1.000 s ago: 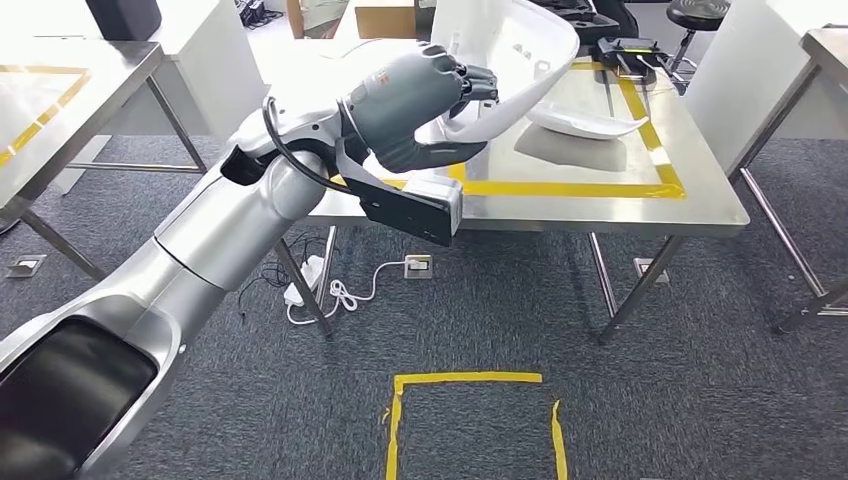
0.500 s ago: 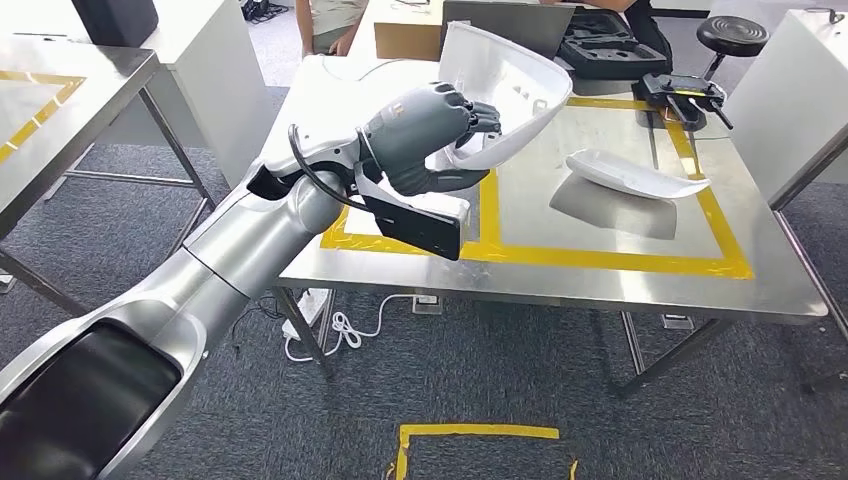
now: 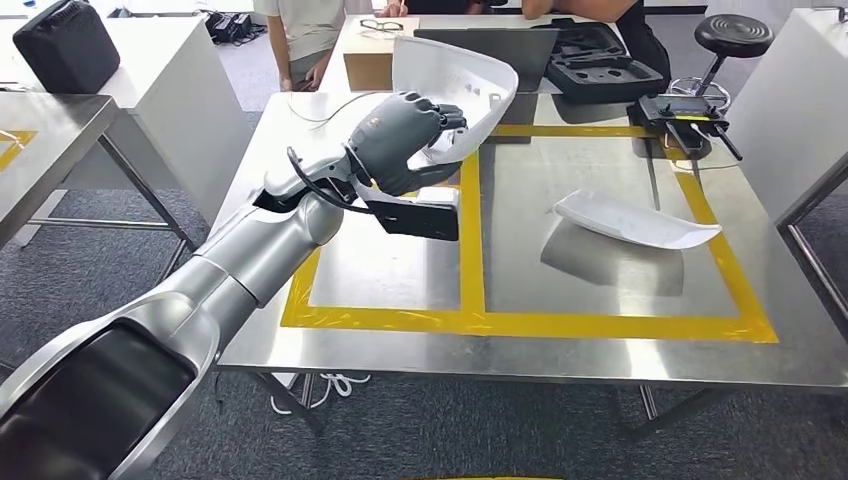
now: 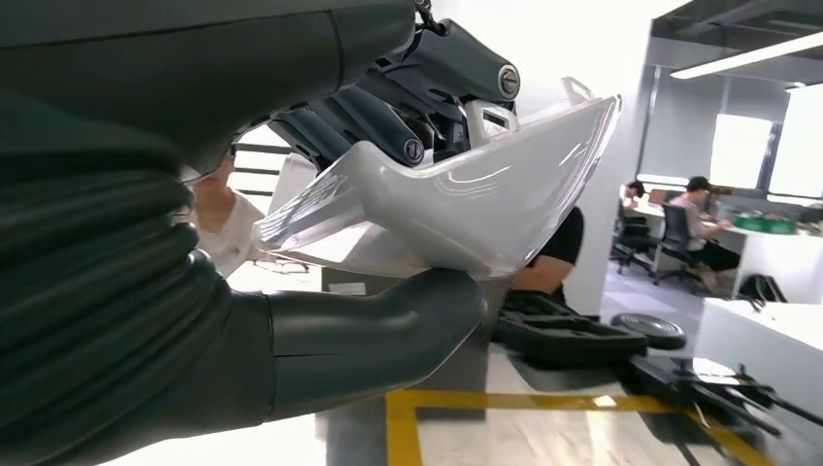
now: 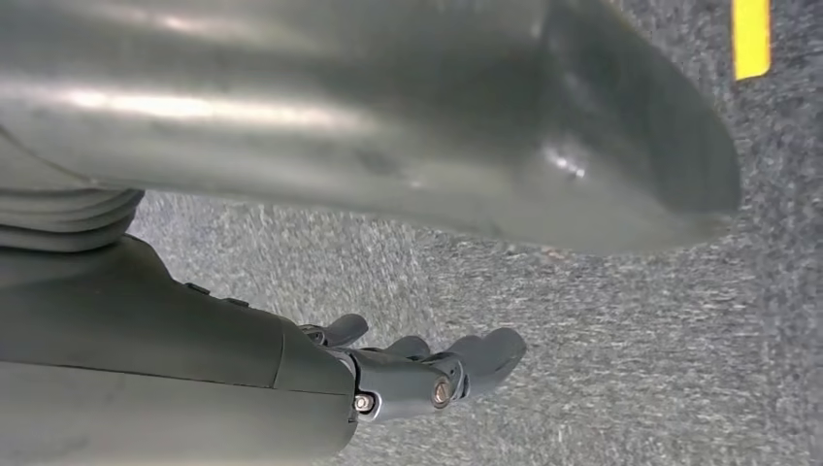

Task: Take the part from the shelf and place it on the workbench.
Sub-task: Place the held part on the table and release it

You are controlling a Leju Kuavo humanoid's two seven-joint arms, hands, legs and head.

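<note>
The left hand [image 3: 405,135] sits at about eleven o'clock in the head view, over the far left part of the steel bench [image 3: 400,270]. It is clamped on the white moulded plastic shell part [image 3: 455,80]: in the left wrist view the thick grey thumb [image 4: 388,325] presses the part's [image 4: 456,209] glossy underside while the darker fingers [image 4: 388,126] curl over its rim from the other side. The part is held in the air, tilted, above the yellow tape line [image 3: 470,240] that splits the marked area; it does not touch the bench.

The main risk, as I judge it, is the grip: the shell is smooth and curved, and most of it overhangs the fingers, so a quick lowering or wrist turn could let it pivot or slip out and strike the steel. A release from this height would likely make it rock or slide.

Toward three o'clock lies a second white curved plastic part [image 3: 635,220] on the bench, well apart from the held one; setting down too far that way could knock it.

The right hand [image 5: 417,374] hangs over grey carpet [image 5: 631,340], fingers loosely apart, holding nothing.
</note>
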